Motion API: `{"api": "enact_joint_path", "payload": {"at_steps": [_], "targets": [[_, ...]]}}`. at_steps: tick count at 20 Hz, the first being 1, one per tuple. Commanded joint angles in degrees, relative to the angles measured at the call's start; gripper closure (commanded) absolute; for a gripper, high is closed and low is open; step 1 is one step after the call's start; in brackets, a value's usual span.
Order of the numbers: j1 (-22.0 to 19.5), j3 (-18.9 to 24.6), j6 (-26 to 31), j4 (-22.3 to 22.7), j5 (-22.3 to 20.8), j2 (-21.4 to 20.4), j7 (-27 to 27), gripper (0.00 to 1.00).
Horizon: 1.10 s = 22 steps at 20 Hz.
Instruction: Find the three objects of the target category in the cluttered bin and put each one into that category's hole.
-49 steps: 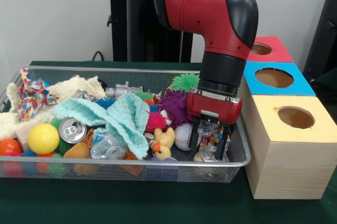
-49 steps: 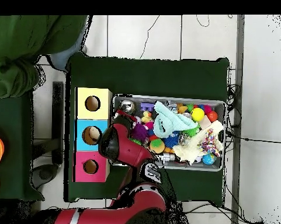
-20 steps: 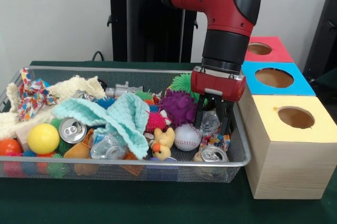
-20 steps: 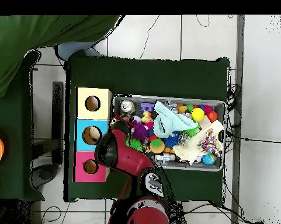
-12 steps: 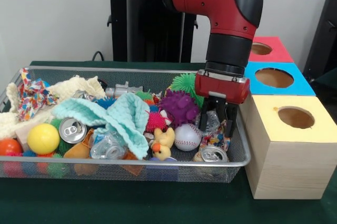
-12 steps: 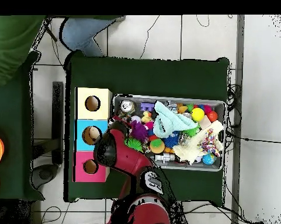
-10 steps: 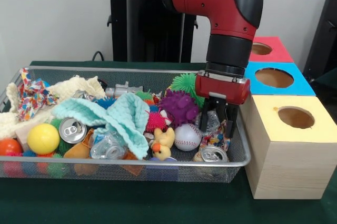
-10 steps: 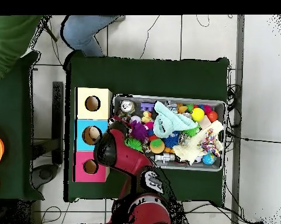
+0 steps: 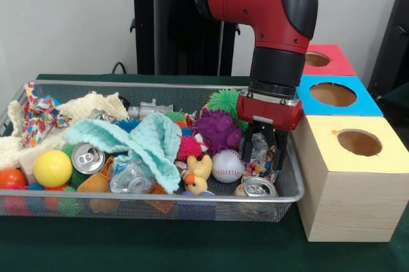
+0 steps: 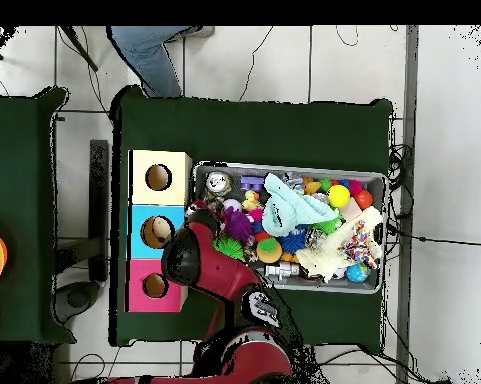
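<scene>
The step in hand is judged to be the picking of an item out of the cluttered bin [image 9: 160, 85] for carriage to the yellow-topped hole [image 9: 359, 142]. The jaws [image 9: 264, 157] hang above the bin's end nearest the wooden boxes. A crumpled item with confetti colours at its lower edge is seen between the fingers [image 9: 279, 154], so the jaws are judged to be open over a small confetti cloth [image 9: 259, 157]. That item rests on the clutter below.

The next move calls for a grip on the cloth and a rise until the load clears the bin rim, then a sideways travel to the yellow-topped box just beside the jaws, centring over the round opening before release. The cloth may snag on the rim or on the silver can [image 9: 257, 187] directly beneath the jaws.

The remaining target items lie well apart from the jaws, at the opposite end of the bin: a second confetti cloth [image 9: 38, 115] against the far corner and the cream-yellow knitted cloth [image 9: 89, 107] just beside it. A mint knitted cloth [image 9: 144, 141] lies between them and the jaws. The bin and boxes stand on the green bench [image 9: 160, 246].
</scene>
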Motion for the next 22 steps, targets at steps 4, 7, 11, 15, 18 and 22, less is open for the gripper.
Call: {"api": "enact_joint_path", "payload": {"at_steps": [4,7,11,15,18,22], "targets": [[-2.0,6.2,3.8,-3.1,4.0,3.5,15.9,0.00],[-1.8,6.1,4.0,-3.9,5.0,3.9,15.7,0.00],[-2.0,6.5,2.7,-5.0,4.3,4.7,15.6,0.00],[-1.6,6.3,2.1,-5.5,4.7,5.2,15.7,0.00],[-1.7,6.4,1.8,-5.5,4.4,5.2,15.8,0.00],[-1.0,5.7,1.1,-5.9,4.1,5.3,15.1,1.00]]}}
